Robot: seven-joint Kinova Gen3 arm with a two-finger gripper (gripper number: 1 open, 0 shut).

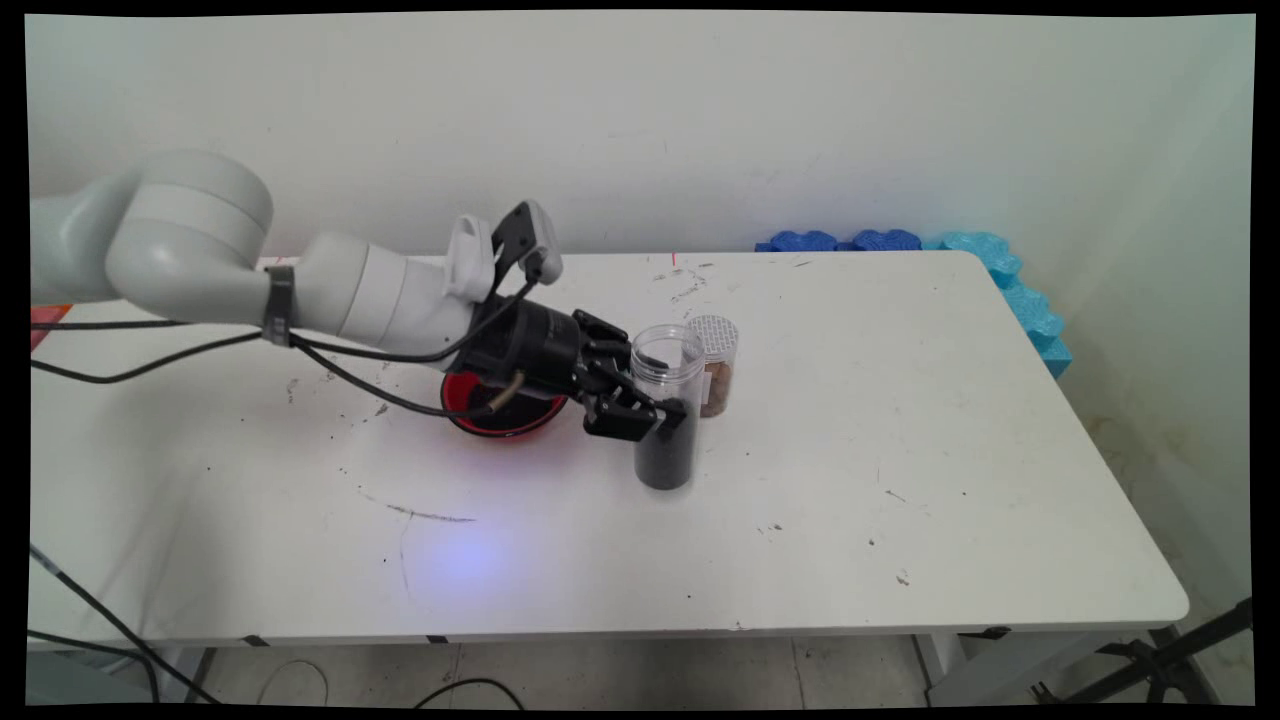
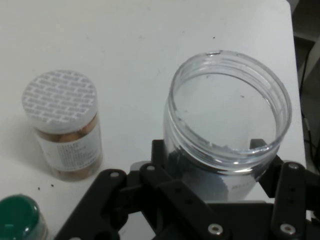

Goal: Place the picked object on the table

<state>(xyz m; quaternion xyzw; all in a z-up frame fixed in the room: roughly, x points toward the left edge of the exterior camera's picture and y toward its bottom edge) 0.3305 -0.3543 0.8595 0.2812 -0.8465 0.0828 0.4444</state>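
Gripper (image 1: 662, 400) clamped on open clear plastic jar (image 1: 668, 400), mid-frame in main view, w/ black contents in jar's lower part; no lid on. Jar upright. Just behind it, upper right: smaller jar w/ white patterned lid (image 1: 716, 365), brown contents. Red bowl (image 1: 500, 415) to the left, partly hidden under the wrist. Hand view, bottom left corner: green lid (image 2: 19, 216). All on white table (image 1: 900, 480).
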